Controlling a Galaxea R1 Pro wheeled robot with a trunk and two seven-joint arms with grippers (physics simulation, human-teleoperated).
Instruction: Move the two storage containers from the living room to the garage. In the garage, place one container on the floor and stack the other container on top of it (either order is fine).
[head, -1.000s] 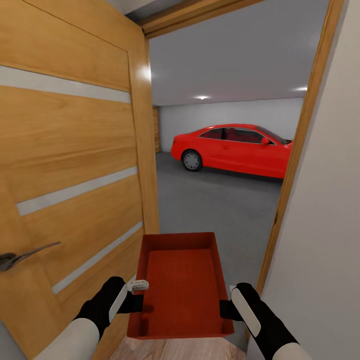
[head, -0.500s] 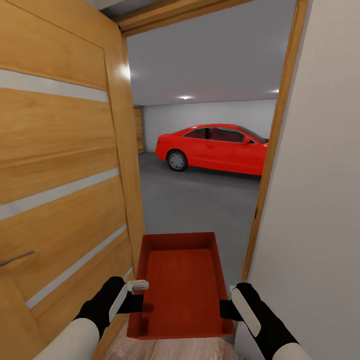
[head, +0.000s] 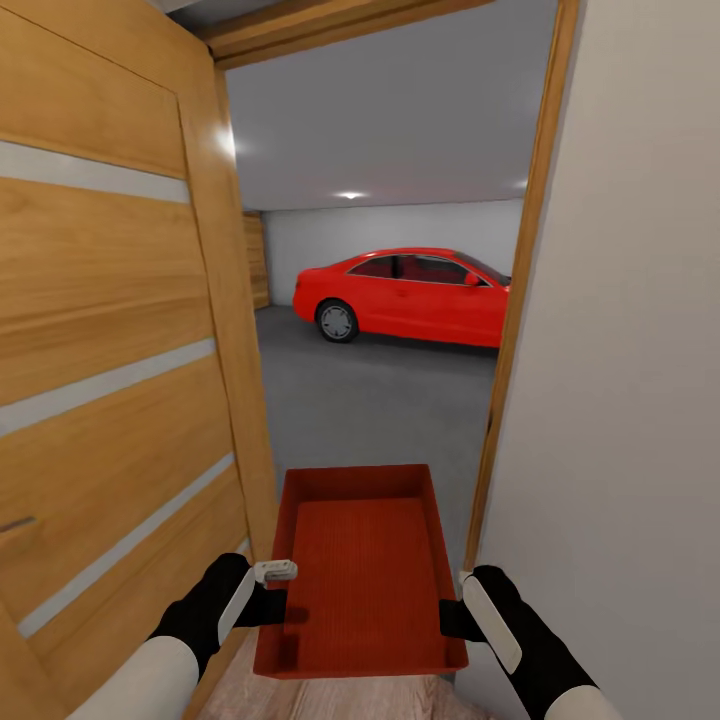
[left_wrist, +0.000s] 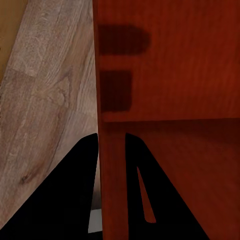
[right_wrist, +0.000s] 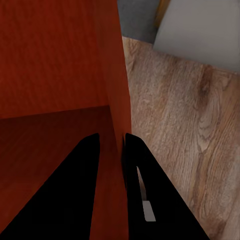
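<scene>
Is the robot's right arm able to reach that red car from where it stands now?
Probably not. The red car sits deep inside the garage, far across the grey floor beyond the doorway, and the right gripper is shut on the wall of the storage container, which the left gripper holds too.

Doorway from wood-floored room into garage

An open light-oak door with pale horizontal inlay strips (head: 110, 400) stands at 9 o'clock; a plain beige wall (head: 620, 380) fills 3 o'clock. Light wood plank flooring (right_wrist: 190, 135) lies underfoot. At 12 o'clock: dark grey concrete floor (head: 370, 420), grey-white rear wall (head: 400, 225), recessed ceiling lights (head: 350, 195), glossy red coupé car (head: 405, 295).
</scene>
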